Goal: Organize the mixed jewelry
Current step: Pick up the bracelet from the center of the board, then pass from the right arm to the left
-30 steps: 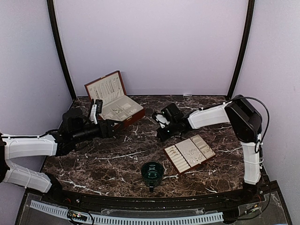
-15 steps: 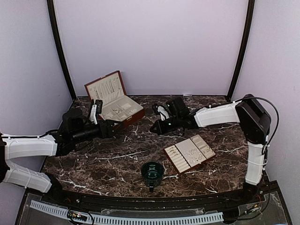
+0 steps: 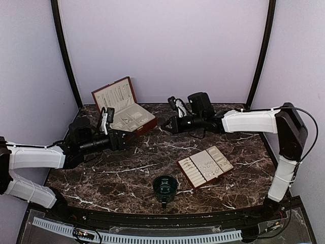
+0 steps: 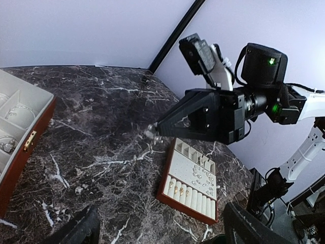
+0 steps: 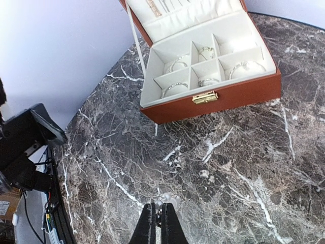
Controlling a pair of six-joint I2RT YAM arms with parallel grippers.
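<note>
My right gripper (image 3: 163,123) is shut on a tiny silvery jewelry piece (image 5: 170,199) and holds it above the marble, just right of the open red-brown jewelry box (image 3: 128,116). The piece glints at the fingertips in the left wrist view (image 4: 151,131). The box's cream compartments (image 5: 203,66) hold thin silvery bracelets. A red-brown tray (image 3: 205,165) with cream padding carries several tiny silvery pieces (image 4: 203,178) and a few rings in its roll slots. My left gripper (image 3: 123,138) is open and empty, hovering well up in front of the box and facing the tray (image 4: 189,213).
A dark green cup (image 3: 165,187) stands near the front edge, left of the tray. The box's lid (image 3: 116,94) stands upright at the back. Dark marble table (image 3: 101,173); purple walls close behind and at both sides.
My right arm has risen mostly straight up from the table top behind the tray, carrying the small piece. The left arm has barely moved.
</note>
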